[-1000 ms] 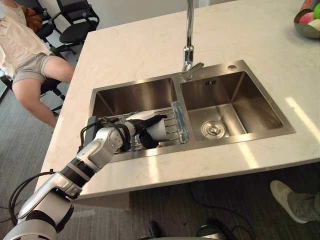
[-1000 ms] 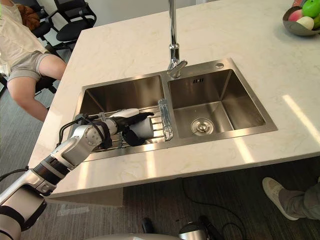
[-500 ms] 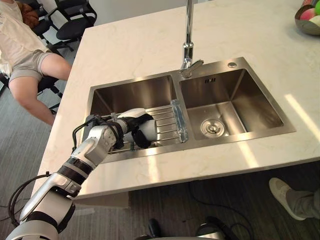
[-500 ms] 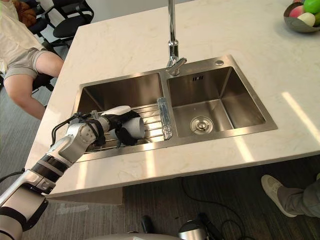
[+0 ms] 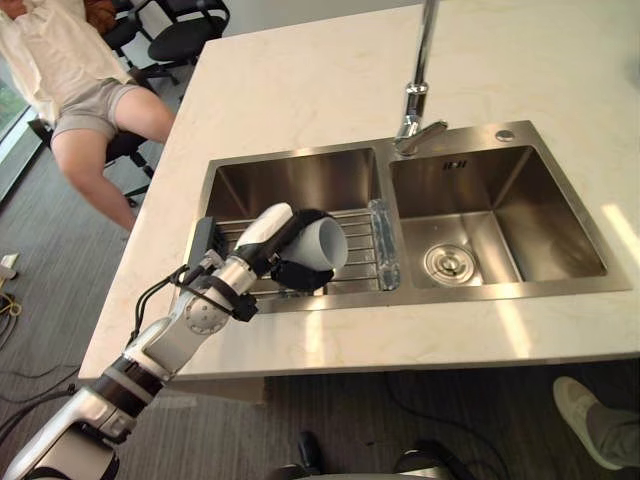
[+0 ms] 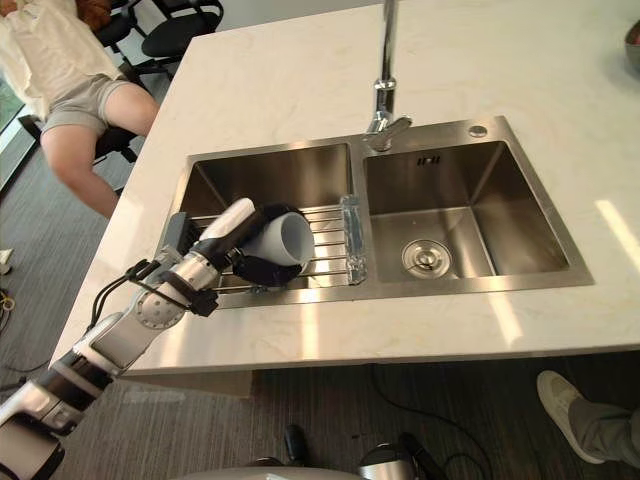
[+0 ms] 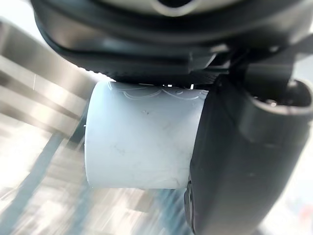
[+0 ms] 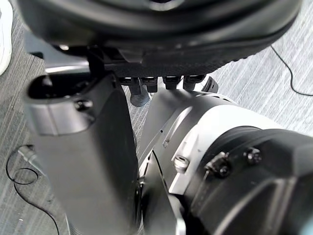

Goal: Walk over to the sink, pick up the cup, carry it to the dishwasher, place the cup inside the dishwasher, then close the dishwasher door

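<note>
A white cup (image 5: 325,245) is lifted off the wire rack (image 5: 355,272) in the left basin of the steel double sink (image 5: 300,183). It lies on its side with its mouth toward the divider. My left hand (image 5: 298,274) is shut on it, the dark thumb curled under the cup and the fingers along its top. Close up in the left wrist view, the cup (image 7: 137,142) sits against the palm with the thumb (image 7: 234,161) pressed to its side. My right hand (image 8: 83,147) hangs low over the grey floor, its fingers relaxed and holding nothing.
A tall faucet (image 5: 417,95) stands behind the divider, and a clear glass piece (image 5: 384,245) lies along it. The right basin has a drain (image 5: 447,262). A person (image 5: 90,90) sits at the counter's far left corner. Someone's shoe (image 5: 590,410) is on the floor, lower right.
The left hand has raised the cup off the rack and turned its mouth up toward the divider. The camera has shifted, so the sink sits further right in view.
</note>
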Motion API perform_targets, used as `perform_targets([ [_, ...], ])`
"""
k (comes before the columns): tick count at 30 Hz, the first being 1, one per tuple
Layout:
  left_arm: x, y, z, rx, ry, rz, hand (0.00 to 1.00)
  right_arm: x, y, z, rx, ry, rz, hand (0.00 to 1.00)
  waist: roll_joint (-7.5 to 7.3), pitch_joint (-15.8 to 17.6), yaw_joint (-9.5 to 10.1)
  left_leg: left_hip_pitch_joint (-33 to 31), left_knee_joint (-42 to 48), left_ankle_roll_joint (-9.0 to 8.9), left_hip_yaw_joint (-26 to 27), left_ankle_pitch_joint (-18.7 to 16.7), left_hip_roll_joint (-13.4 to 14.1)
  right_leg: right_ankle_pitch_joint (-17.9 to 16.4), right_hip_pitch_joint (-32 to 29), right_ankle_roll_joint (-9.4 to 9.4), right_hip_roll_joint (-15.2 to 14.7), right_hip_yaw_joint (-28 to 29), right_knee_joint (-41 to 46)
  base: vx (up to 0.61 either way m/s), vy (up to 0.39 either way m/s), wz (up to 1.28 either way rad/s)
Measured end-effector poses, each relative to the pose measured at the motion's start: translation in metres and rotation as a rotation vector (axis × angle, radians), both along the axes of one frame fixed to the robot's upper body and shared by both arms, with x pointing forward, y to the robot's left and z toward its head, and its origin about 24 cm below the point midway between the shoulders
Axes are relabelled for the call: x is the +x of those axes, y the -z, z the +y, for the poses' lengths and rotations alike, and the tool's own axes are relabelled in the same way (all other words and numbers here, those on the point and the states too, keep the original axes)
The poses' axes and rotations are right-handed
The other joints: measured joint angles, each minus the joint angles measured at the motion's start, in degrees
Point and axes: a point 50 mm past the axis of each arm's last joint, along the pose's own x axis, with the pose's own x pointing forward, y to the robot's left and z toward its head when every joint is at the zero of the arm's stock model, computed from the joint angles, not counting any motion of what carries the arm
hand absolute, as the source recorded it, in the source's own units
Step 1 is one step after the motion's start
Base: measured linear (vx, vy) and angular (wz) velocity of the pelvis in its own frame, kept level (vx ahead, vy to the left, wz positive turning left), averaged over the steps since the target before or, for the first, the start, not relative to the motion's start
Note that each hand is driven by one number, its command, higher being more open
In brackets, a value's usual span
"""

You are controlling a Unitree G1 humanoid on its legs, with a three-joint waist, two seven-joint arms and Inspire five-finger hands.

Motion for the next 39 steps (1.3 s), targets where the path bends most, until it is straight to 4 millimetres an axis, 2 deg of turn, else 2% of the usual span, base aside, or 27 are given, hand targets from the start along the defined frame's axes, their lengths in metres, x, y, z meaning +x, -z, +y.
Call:
perform_targets([
  [1, -0.004, -0.013, 0.011, -0.146, -0.052, -0.061, 0.0, -0.003, 0.0, 0.0, 0.001, 0.012, 0.005, 1.0, 0.01, 0.0, 1.04, 0.1, 0.0, -0.08, -0.6, 0.2, 0.1, -0.7, 0.0, -0.08, 0.0, -0.5, 1.0, -0.04, -0.037, 0.23],
  [3, -0.011, -0.029, 0.033, -0.307, -0.125, -0.163, 0.0, -0.006, 0.0, -0.002, -0.012, 0.012, 0.007, 1.0, 0.02, 0.0, 2.24, 0.0, 0.0, -0.2, -1.8, 0.5, 0.1, -1.8, 0.1, -0.19, 0.0, -1.5, 2.4, -0.05, -0.044, 0.32],
  [4, -0.017, -0.037, 0.05, -0.388, -0.172, -0.222, 0.0, -0.007, 0.0, -0.004, -0.031, -0.006, 0.003, 1.0, 0.0, 0.0, 3.17, 0.1, 0.0, -0.24, -2.6, 0.8, 0.2, -2.4, 0.3, -0.3, 0.0, -2.3, 3.2, -0.05, -0.04, 0.3],
  [8, -0.033, -0.044, 0.077, -0.544, -0.221, -0.313, 0.0, -0.009, 0.0, -0.006, -0.044, -0.027, 0.011, 1.0, 0.0, 0.0, 5.99, 0.1, 0.0, -0.28, -4.2, 1.2, 0.0, -3.8, 0.4, -0.24, -0.3, -3.5, 5.4, -0.04, -0.027, 0.24],
  [10, -0.04, -0.042, 0.092, -0.583, -0.275, -0.322, 0.0, -0.01, 0.0, -0.006, -0.046, -0.017, 0.01, 1.0, -0.03, 0.0, 6.63, 0.1, 0.4, -0.3, -5.2, 1.3, -0.2, -5.3, 0.2, -0.15, -0.9, -4.3, 7.8, -0.03, -0.021, 0.29],
  [13, -0.054, -0.027, 0.119, -0.668, -0.391, -0.287, 0.0, -0.01, -0.002, -0.011, -0.061, -0.04, -0.001, 1.0, -0.1, 0.0, 6.87, 0.2, 1.8, -0.3, -6.4, 1.3, -1.5, -9.2, -0.8, 0.13, -3.3, -5.3, 14.6, -0.03, -0.021, 0.28],
  [16, -0.069, 0.003, 0.135, -0.705, -0.517, -0.154, 0.0, -0.014, -0.003, -0.016, -0.085, -0.044, -0.001, 1.0, -0.01, 0.0, 7.95, 0.3, 3.8, -0.38, -8.6, 1.3, -3.0, -13.1, -0.8, 0.11, -5.9, -7.3, 21.0, -0.07, -0.061, 0.47],
  [18, -0.084, 0.029, 0.142, -0.698, -0.588, -0.04, 0.0, -0.02, -0.004, -0.019, -0.095, -0.022, 0.002, 1.0, 0.78, 0.2, 8.66, -0.2, 4.6, -0.83, -10.8, 2.1, -3.5, -15.4, 0.3, -0.9, -6.8, -10.3, 23.8, -0.12, -0.085, 0.71],
  [19, -0.086, 0.035, 0.143, -0.697, -0.603, -0.015, 0.0, -0.022, -0.005, -0.02, -0.098, -0.013, 0.005, 1.0, 1.15, 0.3, 9.16, -0.3, 4.6, -0.99, -11.3, 2.5, -3.4, -15.6, 0.5, -1.11, -6.8, -10.8, 24.1, -0.15, -0.066, 0.56],
  [21, -0.097, 0.048, 0.154, -0.706, -0.649, 0.04, 0.0, -0.026, -0.006, -0.023, -0.105, -0.005, 0.011, 1.0, 1.76, 0.5, 11.47, -0.9, 3.0, -2.22, -11.2, 5.4, -2.8, -15.7, -0.2, -1.96, -7.0, -12.1, 24.5, -0.16, -0.039, 0.3],
  [22, -0.101, 0.048, 0.157, -0.713, -0.659, 0.038, 0.0, -0.026, -0.006, -0.025, -0.11, -0.009, 0.01, 1.0, 1.74, 0.4, 12.11, -1.6, 3.4, -1.97, -10.5, 4.9, -2.6, -15.4, -0.9, -2.33, -7.1, -12.1, 24.6, -0.12, 0.022, 0.05],
  [23, -0.106, 0.045, 0.164, -0.722, -0.675, 0.015, 0.0, -0.023, -0.008, -0.027, -0.122, -0.014, 0.002, 1.0, 1.66, -0.1, 13.44, -3.8, 7.6, -0.06, -7.5, 2.5, -2.3, -14.8, -2.9, -2.41, -8.1, -11.8, 24.9, -0.04, 0.051, -0.06],
  [24, -0.108, 0.043, 0.167, -0.726, -0.685, 0.003, 0.0, -0.022, -0.008, -0.029, -0.129, -0.019, -0.003, 1.0, 1.48, -0.7, 13.84, -5.2, 10.4, 1.02, -6.1, 1.0, -2.2, -14.2, -4.2, -2.19, -8.8, -11.6, 25.0, 0.01, 0.095, -0.04],
  [25, -0.111, 0.039, 0.171, -0.732, -0.696, -0.028, 0.0, -0.019, -0.01, -0.034, -0.145, -0.028, -0.011, 1.0, 1.15, -1.5, 14.32, -8.0, 16.6, 2.21, -3.1, -2.3, -1.8, -13.1, -7.1, -1.31, -10.8, -11.3, 26.0, 0.03, 0.075, 0.09],
  [26, -0.114, 0.033, 0.172, -0.731, -0.68, -0.073, 0.0, -0.015, -0.013, -0.041, -0.172, -0.029, -0.027, 1.0, 1.8, -1.9, 14.48, -10.3, 21.6, 2.76, 0.1, -5.7, -0.1, -12.9, -9.7, -1.08, -12.4, -11.7, 28.6, 0.02, 0.083, 0.2],
  [27, -0.113, 0.03, 0.17, -0.729, -0.663, -0.094, 0.0, -0.012, -0.015, -0.047, -0.191, -0.03, -0.038, 1.0, 2.91, -2.5, 14.46, -11.8, 22.8, 2.73, 1.6, -5.6, -0.4, -13.0, -10.9, -1.35, -12.6, -11.8, 30.7, -0.06, 0.108, 0.56],
  [28, -0.104, 0.027, 0.164, -0.744, -0.609, -0.115, 0.0, -0.006, -0.017, -0.052, -0.209, -0.027, -0.052, 1.0, 4.51, -2.7, 13.83, -12.5, 19.5, 2.42, 2.8, -5.0, -0.7, -16.2, -14.4, -3.5, -11.2, -12.0, 34.4, -0.14, 0.073, 0.83],
  [29, -0.098, 0.027, 0.16, -0.769, -0.577, -0.123, 0.0, 0.001, -0.016, -0.051, -0.211, -0.031, -0.07, 1.0, 6.43, -3.8, 13.07, -11.4, 10.8, 1.35, -1.1, -1.3, 0.0, -17.5, -16.7, -7.27, -4.4, -13.1, 32.7, -0.18, 0.047, 1.23],
  [30, -0.09, 0.024, 0.158, -0.782, -0.554, -0.135, 0.0, 0.007, -0.014, -0.044, -0.196, -0.02, -0.087, 1.0, 5.27, -4.1, 11.58, -10.6, 3.4, -0.81, -3.5, 5.5, -1.7, -16.5, -17.7, -10.1, -1.7, -13.8, 28.4, -0.16, -0.085, 2.34],
  [31, -0.064, 0.016, 0.144, -0.847, -0.462, -0.16, 0.0, 0.015, -0.011, -0.035, -0.188, 0.004, -0.132, 1.0, 2.73, -2.4, 8.42, -11.5, 12.7, 8.18, 8.5, -0.2, -0.3, -12.9, -17.4, -11.36, -5.7, -19.0, 27.2, -0.08, -0.077, 2.2],
  [32, -0.061, 0.015, 0.142, -0.854, -0.446, -0.161, 0.0, 0.019, -0.012, -0.036, -0.198, 0.005, -0.141, 1.0, 1.9, -1.7, 8.18, -10.3, 16.9, 8.27, 13.5, -1.8, 1.6, -12.9, -17.4, -11.36, -7.5, -19.7, 28.2, -0.03, -0.099, 2.18],
  [33, -0.056, 0.015, 0.135, -0.858, -0.422, -0.148, 0.0, 0.02, -0.013, -0.037, -0.214, 0.016, -0.16, 1.0, 0.75, -1.0, 7.82, -6.2, 22.0, 7.12, 21.8, -2.4, 5.9, -12.9, -17.1, -11.35, -10.9, -21.2, 29.3, 0.01, -0.032, 0.93],
  [35, -0.053, 0.009, 0.126, -0.847, -0.39, -0.16, 0.0, 0.019, -0.018, -0.047, -0.265, 0.025, -0.178, 1.0, 1.25, -1.2, 7.52, -0.6, 23.6, 5.52, 26.2, -1.9, 10.9, -12.7, -17.7, -11.02, -14.4, -23.5, 31.6, -0.11, 0.136, 1.05],
  [36, -0.051, -0.004, 0.119, -0.827, -0.364, -0.206, 0.0, 0.02, -0.02, -0.053, -0.289, 0.024, -0.179, 1.0, 1.5, -1.2, 7.56, 1.7, 21.8, 3.56, 26.3, -1.5, 11.8, -12.5, -18.1, -10.69, -16.7, -25.1, 33.3, -0.16, 0.262, 1.02],
  [37, -0.05, -0.011, 0.116, -0.814, -0.348, -0.232, 0.0, 0.02, -0.021, -0.054, -0.299, 0.025, -0.179, 1.0, 1.54, -1.2, 7.47, 2.5, 20.7, 2.43, 26.3, -2.0, 11.9, -12.2, -18.0, -10.29, -17.6, -26.1, 33.8, -0.12, 0.313, 1.05],
  [39, -0.049, -0.041, 0.107, -0.733, -0.279, -0.319, 0.0, 0.023, -0.02, -0.051, -0.297, 0.06, -0.184, 1.0, 1.42, -1.0, 7.85, 3.4, 16.3, -5.6, 25.0, -7.7, 11.5, -9.3, -15.7, -8.32, -18.0, -29.8, 32.4, -0.1, 0.367, 0.99],
])
